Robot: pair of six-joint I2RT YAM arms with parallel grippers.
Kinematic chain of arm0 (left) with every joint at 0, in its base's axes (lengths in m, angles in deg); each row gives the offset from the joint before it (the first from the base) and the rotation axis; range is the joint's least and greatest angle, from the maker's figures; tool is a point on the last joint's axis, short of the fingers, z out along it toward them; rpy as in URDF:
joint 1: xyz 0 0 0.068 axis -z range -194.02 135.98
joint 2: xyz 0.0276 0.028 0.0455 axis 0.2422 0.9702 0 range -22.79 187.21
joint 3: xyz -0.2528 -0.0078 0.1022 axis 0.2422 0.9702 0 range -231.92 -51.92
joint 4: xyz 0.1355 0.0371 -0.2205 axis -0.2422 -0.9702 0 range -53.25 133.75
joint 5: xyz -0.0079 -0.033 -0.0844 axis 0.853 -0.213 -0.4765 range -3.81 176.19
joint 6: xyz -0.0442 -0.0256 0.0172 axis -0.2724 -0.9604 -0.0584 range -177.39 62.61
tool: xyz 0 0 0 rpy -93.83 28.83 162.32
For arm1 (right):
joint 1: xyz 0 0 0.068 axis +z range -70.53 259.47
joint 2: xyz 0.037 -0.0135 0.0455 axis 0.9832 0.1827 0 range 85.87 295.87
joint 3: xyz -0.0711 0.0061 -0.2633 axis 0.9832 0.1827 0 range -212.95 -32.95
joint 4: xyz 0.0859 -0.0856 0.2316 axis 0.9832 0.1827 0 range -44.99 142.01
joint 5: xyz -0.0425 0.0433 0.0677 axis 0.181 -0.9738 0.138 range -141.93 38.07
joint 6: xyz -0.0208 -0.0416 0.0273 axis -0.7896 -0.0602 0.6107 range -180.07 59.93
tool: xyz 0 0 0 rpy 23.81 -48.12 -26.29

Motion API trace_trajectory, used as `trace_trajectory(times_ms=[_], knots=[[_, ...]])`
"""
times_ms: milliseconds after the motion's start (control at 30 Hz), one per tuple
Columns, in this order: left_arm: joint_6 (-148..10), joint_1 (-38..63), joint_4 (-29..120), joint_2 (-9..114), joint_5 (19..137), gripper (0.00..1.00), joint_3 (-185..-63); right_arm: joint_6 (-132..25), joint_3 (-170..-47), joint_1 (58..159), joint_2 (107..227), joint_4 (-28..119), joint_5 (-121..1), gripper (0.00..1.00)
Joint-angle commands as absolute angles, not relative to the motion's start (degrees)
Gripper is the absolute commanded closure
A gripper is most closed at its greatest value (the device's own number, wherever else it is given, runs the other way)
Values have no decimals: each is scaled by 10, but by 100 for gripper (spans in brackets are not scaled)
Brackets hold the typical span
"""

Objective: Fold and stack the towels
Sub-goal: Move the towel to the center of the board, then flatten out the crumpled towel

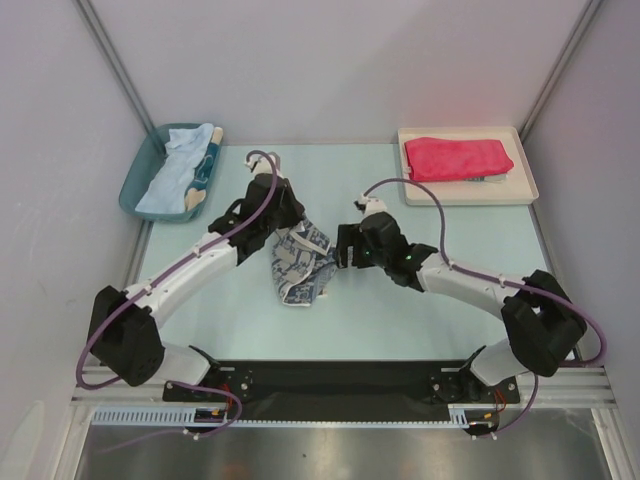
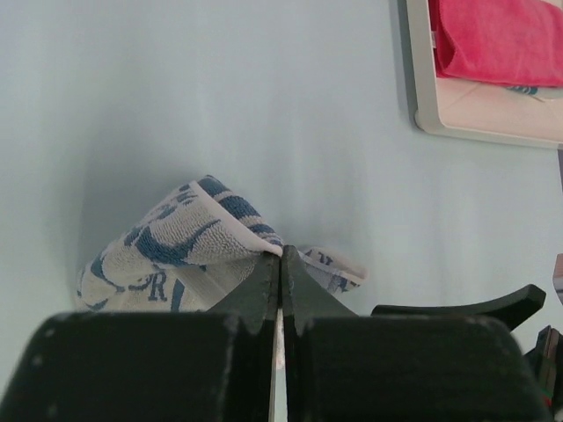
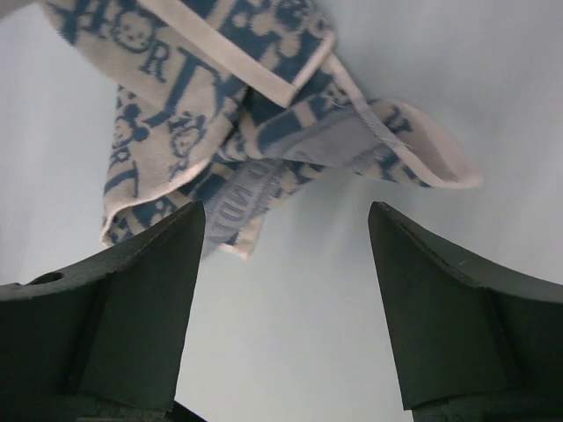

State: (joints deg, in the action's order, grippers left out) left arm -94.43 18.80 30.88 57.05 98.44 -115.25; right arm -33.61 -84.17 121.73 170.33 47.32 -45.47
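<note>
A blue-and-white patterned towel (image 1: 300,262) hangs crumpled at the table's middle, its lower end on the surface. My left gripper (image 1: 283,228) is shut on its upper edge; the left wrist view shows the closed jaws pinching the hem (image 2: 280,255) with the towel (image 2: 167,255) draped to the left. My right gripper (image 1: 343,248) is open and empty just right of the towel; in the right wrist view the towel (image 3: 229,105) lies ahead of the spread fingers (image 3: 149,281). A red-pink towel (image 1: 456,158) lies folded in the white tray (image 1: 525,190). A pale blue towel (image 1: 178,172) lies in the teal bin (image 1: 132,190).
The white tray stands at the back right and also shows in the left wrist view (image 2: 422,97) with the red-pink towel (image 2: 501,40) in it. The teal bin stands at the back left. Grey walls close the table on three sides.
</note>
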Motion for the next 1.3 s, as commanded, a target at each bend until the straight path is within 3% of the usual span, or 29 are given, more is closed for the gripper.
trace_trajectory(times_ms=[0,133,367,567,1267], knots=[[-960,180,338,574,971,99,-1136,-353,-893,1254,1731,420,-387,21],[-975,146,343,571,951,100,-1106,-391,-954,1282,1827,412,-364,27],[-990,80,364,578,913,100,-1074,-406,-1016,1281,1935,403,-358,27],[-992,58,368,597,890,100,-1075,-401,-1036,1275,1950,411,-339,27],[-983,31,386,608,866,100,-1053,-229,-1040,1233,1965,414,-402,44]])
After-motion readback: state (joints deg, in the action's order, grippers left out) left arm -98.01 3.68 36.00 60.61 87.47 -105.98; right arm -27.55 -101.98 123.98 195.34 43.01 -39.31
